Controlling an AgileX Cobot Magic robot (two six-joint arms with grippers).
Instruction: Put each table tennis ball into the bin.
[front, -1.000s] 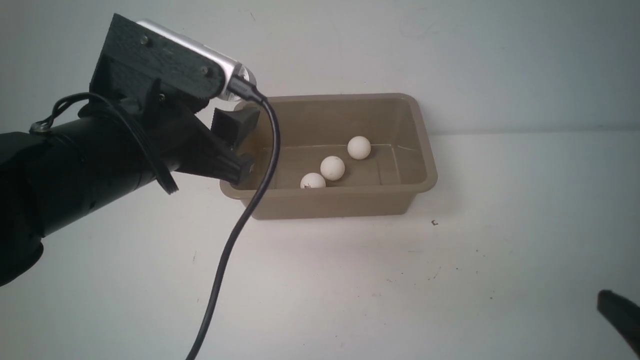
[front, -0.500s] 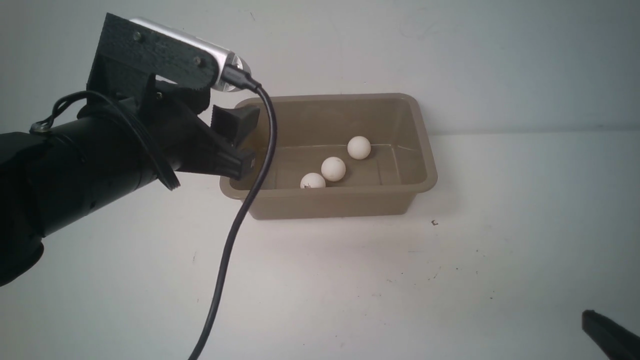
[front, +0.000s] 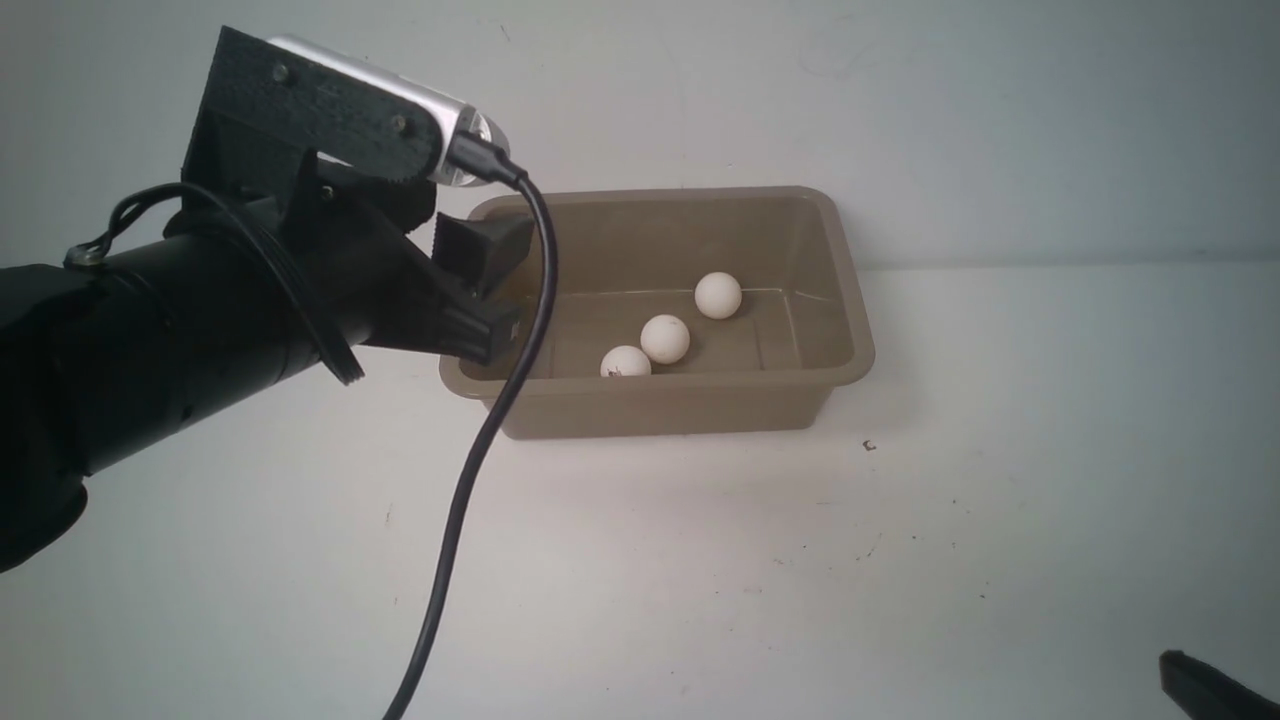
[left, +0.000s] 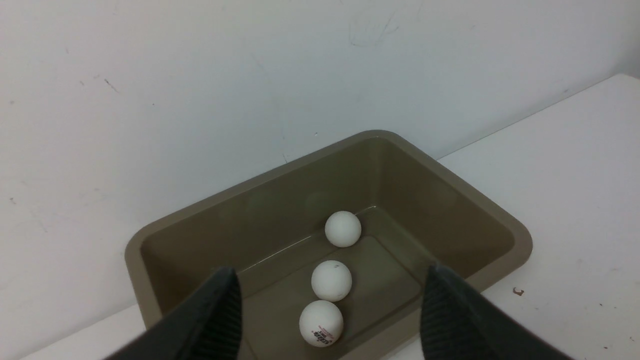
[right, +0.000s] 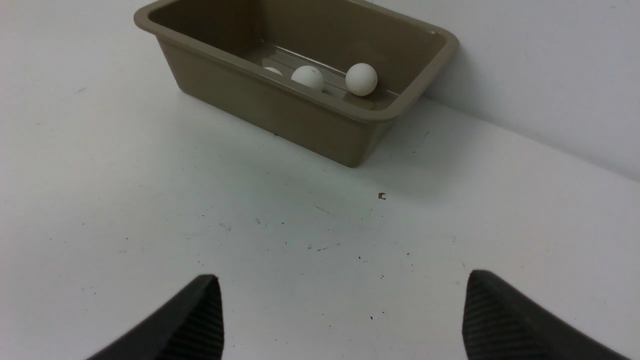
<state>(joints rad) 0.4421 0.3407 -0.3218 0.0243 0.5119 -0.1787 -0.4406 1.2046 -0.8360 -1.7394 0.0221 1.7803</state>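
- found all three table tennis balls (left: 331, 280) on the floor of the bin (front: 660, 405), in a diagonal line: far ball (front: 718, 295) by the back wall, middle ball (front: 665, 338), then near ball (front: 625, 362), half hidden behind the front rim.
- saw middle ball and near ball touching or nearly so; cannot tell which. saw far ball apart from both.
- noted a small printed mark on near ball in the left wrist view.
- found bin standing on the white table (front: 700, 560), close to the wall (front: 900, 100).
- logged left gripper (front: 495, 295) raised at the bin's left end, fingers spread, nothing between them.
- compared with a second ago: left gripper drifted slightly away from the bin, then back toward it; same spread.
- logged right gripper (right: 342, 282) above bare table, well apart from the bin, fingers spread wide, holding nothing.
- compared with a second ago: right gripper sunk further into the front view's lower right corner, only a sliver showing.
- checked ball positions against earlier frames: no change seen.
- noted black cable (front: 470, 480) hanging from the left wrist camera (front: 380, 90), crossing the bin's left front corner.
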